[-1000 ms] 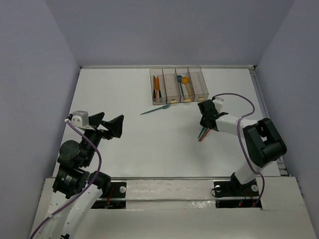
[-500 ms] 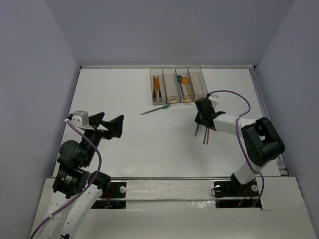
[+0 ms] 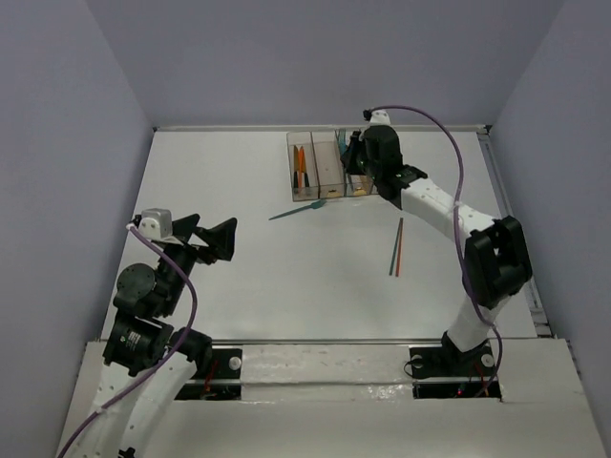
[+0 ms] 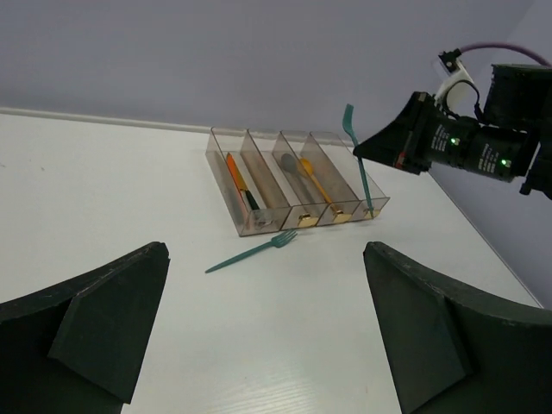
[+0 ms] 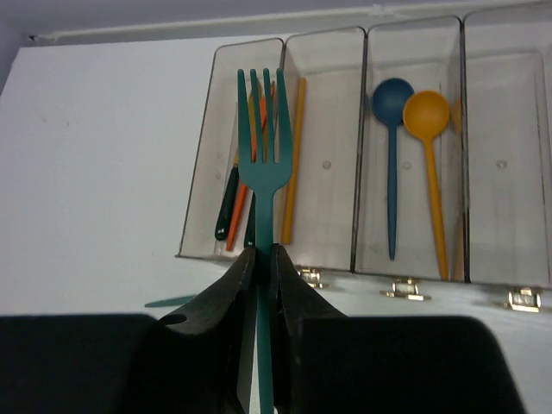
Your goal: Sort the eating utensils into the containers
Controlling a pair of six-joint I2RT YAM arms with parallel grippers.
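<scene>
A teal fork [image 5: 265,164] is pinched in the right gripper [image 5: 259,252], tines pointing away from it over four joined clear bins [image 5: 328,198]. The bin under the tines holds orange and dark utensils [image 5: 233,216]. A blue spoon [image 5: 392,129] and an orange spoon [image 5: 429,129] lie further right. A second fork [image 3: 298,211] lies loose nearby.

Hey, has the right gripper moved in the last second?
Yes. The right gripper moved from mid-table toward the far edge, reaching the containers, holding a teal fork.

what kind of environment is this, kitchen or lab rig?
Looks like a lab test cell: bare white table boxed in by plain grey walls, two arms bolted at its near edge, the right gripper holding a teal fork at the clear bins.
</scene>
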